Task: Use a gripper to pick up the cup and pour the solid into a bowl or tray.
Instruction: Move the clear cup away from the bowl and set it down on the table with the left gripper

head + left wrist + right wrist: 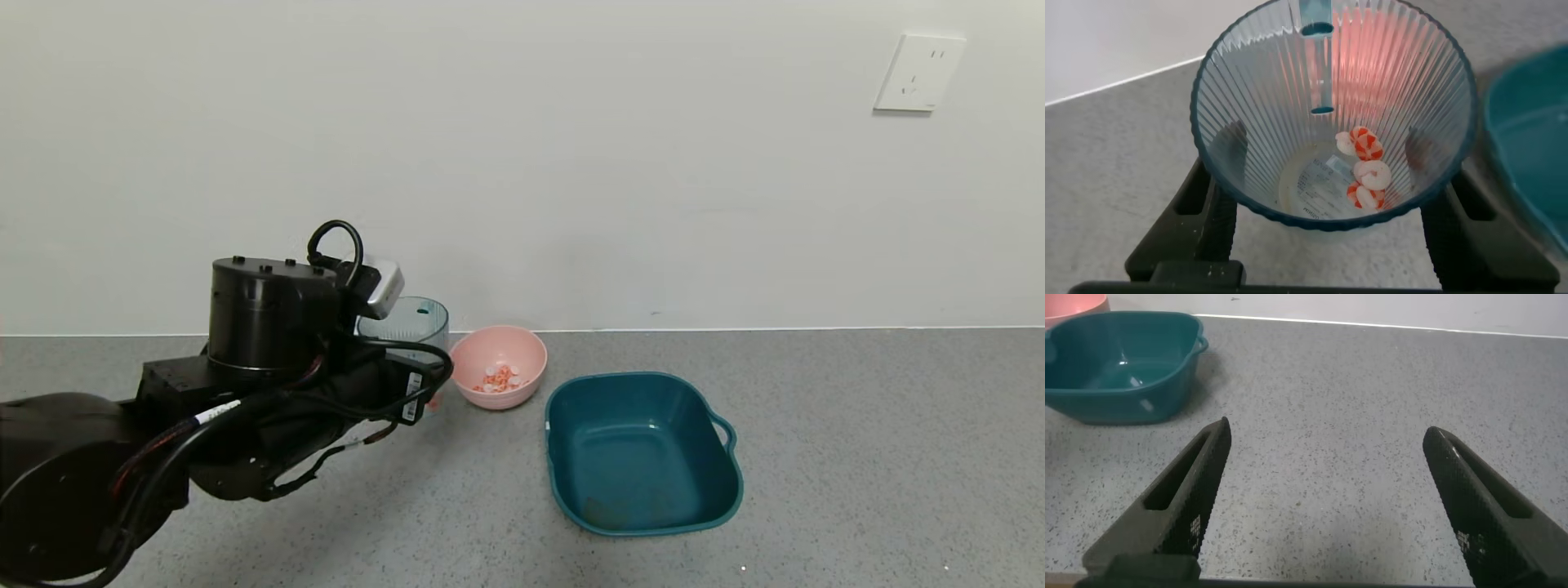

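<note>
While clamped in left claw (1327,216) | cup (1331,114) beside bowl (499,366)

The small ribbed transparent plastic cup (1331,114) is blue-green tinted; the round bead-like pieces (1365,171) are orange-pink and white. The small round bowl (499,367) is pale pink, the square basin (642,451) dark teal, the countertop (857,425) speckled grey.

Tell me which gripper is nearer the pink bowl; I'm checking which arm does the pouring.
Left. The left gripper holds the measuring cup right beside the pink bowl. The right gripper hangs open over bare counter, beyond the teal basin from the bowl.
</note>
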`<state>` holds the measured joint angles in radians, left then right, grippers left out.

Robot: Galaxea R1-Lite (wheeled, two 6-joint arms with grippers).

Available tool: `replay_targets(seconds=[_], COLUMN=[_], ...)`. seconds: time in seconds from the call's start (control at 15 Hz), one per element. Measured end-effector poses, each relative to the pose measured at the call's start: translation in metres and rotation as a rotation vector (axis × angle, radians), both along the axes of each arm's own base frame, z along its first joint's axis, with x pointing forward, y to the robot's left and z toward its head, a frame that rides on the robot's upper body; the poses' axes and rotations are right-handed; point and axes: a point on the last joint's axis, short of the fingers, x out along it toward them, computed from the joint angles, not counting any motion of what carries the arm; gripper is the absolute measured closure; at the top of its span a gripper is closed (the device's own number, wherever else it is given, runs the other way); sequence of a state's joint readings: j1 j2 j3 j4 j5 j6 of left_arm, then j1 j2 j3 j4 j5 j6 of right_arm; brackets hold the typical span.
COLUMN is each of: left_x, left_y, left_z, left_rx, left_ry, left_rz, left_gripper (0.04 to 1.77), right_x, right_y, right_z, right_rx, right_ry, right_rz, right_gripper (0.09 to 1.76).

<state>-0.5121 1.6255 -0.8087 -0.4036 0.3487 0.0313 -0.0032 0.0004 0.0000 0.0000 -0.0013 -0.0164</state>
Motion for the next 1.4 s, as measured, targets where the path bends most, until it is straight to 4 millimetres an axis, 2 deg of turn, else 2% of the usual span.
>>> replay_targets(seconds=[0.27, 0.53, 0.8, 1.13, 1.4], left_x=[-0.016, -0.022, -0.02, -0.011, -0.003], left_y=[-0.001, -0.001, -0.001, -0.004, -0.004], left_z=[-0.009, -0.021, -0.033, -0.046, -0.066], left_rx=[-0.093, -0.12, -0.119, -0.143, -0.135], left_ry=[0.061, 0.118, 0.157, 0.106, 0.103], left_rz=[-0.072, -0.131, -0.116, -0.113, -0.095], left_gripper=[0.52, 0.52, 0.52, 0.52, 0.52], right_x=[0.0, 0.0, 0.0, 0.0, 0.0], right_y=[0.0, 0.0, 0.0, 0.0, 0.0], right_z=[0.0, 0.0, 0.0, 0.0, 0.0], right_rx=[0.0, 0.0, 0.0, 0.0, 0.0], right_ry=[0.0, 0.0, 0.0, 0.0, 0.0], right_rz=[0.0, 0.0, 0.0, 0.0, 0.0], right_gripper=[0.14, 0.14, 0.14, 0.14, 0.14])
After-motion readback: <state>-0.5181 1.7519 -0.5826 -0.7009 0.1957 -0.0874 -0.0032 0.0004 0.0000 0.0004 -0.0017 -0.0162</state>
